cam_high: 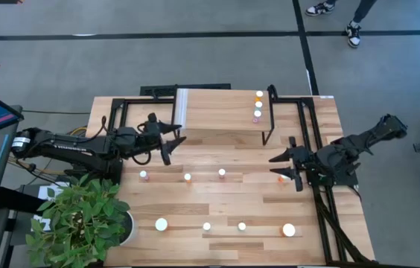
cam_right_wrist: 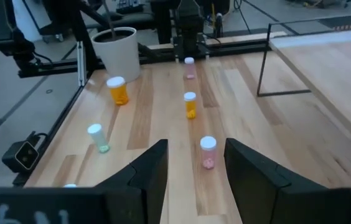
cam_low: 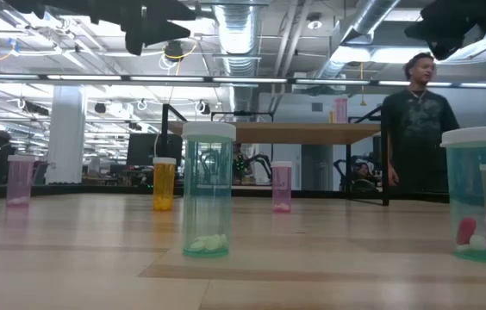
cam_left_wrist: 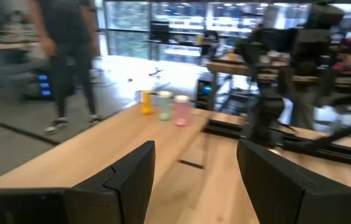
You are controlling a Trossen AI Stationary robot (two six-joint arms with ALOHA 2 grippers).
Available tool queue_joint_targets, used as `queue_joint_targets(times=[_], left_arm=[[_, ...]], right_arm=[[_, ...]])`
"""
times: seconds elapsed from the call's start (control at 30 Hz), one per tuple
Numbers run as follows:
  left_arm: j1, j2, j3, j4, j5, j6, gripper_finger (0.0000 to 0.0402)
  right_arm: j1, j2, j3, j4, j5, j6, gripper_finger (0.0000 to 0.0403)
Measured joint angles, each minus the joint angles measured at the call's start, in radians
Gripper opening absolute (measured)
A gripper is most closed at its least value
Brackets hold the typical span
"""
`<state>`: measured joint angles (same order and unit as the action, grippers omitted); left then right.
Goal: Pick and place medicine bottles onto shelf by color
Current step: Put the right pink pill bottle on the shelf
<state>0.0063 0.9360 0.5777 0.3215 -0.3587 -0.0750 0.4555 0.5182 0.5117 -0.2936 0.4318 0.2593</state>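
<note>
The shelf (cam_high: 221,112) stands at the table's far middle, with three medicine bottles (orange (cam_left_wrist: 145,101), green (cam_left_wrist: 164,104), pink (cam_left_wrist: 181,109)) upright near its right end. My left gripper (cam_high: 169,141) hovers open at the shelf's left front corner, pointing along it. My right gripper (cam_high: 288,167) hovers open at the table's right, pointing left along a row of standing bottles: pink (cam_right_wrist: 208,152), orange (cam_right_wrist: 190,104), pink (cam_right_wrist: 189,67). A small orange bottle (cam_high: 281,179) stands just below and beside its fingers. Both grippers hold nothing.
Along the near edge stand more bottles: a large orange one (cam_right_wrist: 118,90), a green one (cam_right_wrist: 98,138), another green (cam_low: 208,189) and a large one (cam_high: 289,230). A potted plant (cam_high: 83,219) fills the near left corner. A person (cam_low: 415,120) stands beyond the table.
</note>
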Motion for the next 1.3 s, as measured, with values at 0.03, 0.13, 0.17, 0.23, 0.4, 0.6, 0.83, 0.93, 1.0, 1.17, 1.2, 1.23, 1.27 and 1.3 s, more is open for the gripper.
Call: queue_joint_targets(times=[0.03,0.13,0.17,0.23,0.4,0.6,0.83,0.93,1.0,1.17,1.2,1.23,1.27,1.3], left_arm=[[0.0,0.0,0.0,0.0,0.024,0.0,0.0215],[0.0,0.001,0.0,-0.001,0.084,0.0,0.0215],[0.0,0.007,0.0,0.002,0.098,0.0,0.0215],[0.0,0.023,0.0,-0.006,0.123,0.0,0.0215],[0.0,0.116,0.001,0.004,0.145,0.012,0.0215],[0.0,0.267,0.066,-0.002,0.185,0.1,0.0215],[0.0,0.481,0.212,-0.047,0.336,0.166,0.0215],[-0.004,0.579,0.285,-0.111,0.337,0.198,0.0215],[-0.008,0.64,0.338,-0.166,0.336,0.218,0.0215],[-0.011,0.769,0.487,-0.313,0.338,0.178,0.0215],[-0.008,0.791,0.517,-0.329,0.338,0.167,0.0215],[-0.007,0.812,0.542,-0.351,0.34,0.163,0.0215],[-0.006,0.833,0.566,-0.372,0.347,0.162,0.0215],[-0.006,0.852,0.585,-0.387,0.354,0.163,0.0215]], right_arm=[[0.012,0.0,0.0,0.001,0.013,-0.003,0.0177],[0.039,0.001,0.0,0.01,0.026,-0.007,0.0177],[0.044,0.006,0.0,0.014,0.035,-0.008,0.0177],[0.05,0.013,0.0,0.016,0.046,-0.009,0.0177],[0.046,0.018,0.0,0.016,0.05,-0.009,0.0177],[0.046,0.024,0.0,0.012,0.064,-0.013,0.0177],[0.046,0.026,0.0,0.009,0.064,-0.017,0.0177],[0.046,0.026,0.0,0.011,0.064,-0.017,0.0177],[0.046,0.026,0.0,0.009,0.064,-0.017,0.0177],[0.046,0.026,0.0,0.007,0.064,-0.017,0.0177],[0.046,0.026,0.0,0.007,0.064,-0.017,0.0177],[0.046,0.026,0.0,0.007,0.064,-0.017,0.0177],[0.046,0.026,0.0,0.007,0.064,-0.017,0.0177],[0.046,0.026,0.0,0.007,0.064,-0.017,0.0177]])
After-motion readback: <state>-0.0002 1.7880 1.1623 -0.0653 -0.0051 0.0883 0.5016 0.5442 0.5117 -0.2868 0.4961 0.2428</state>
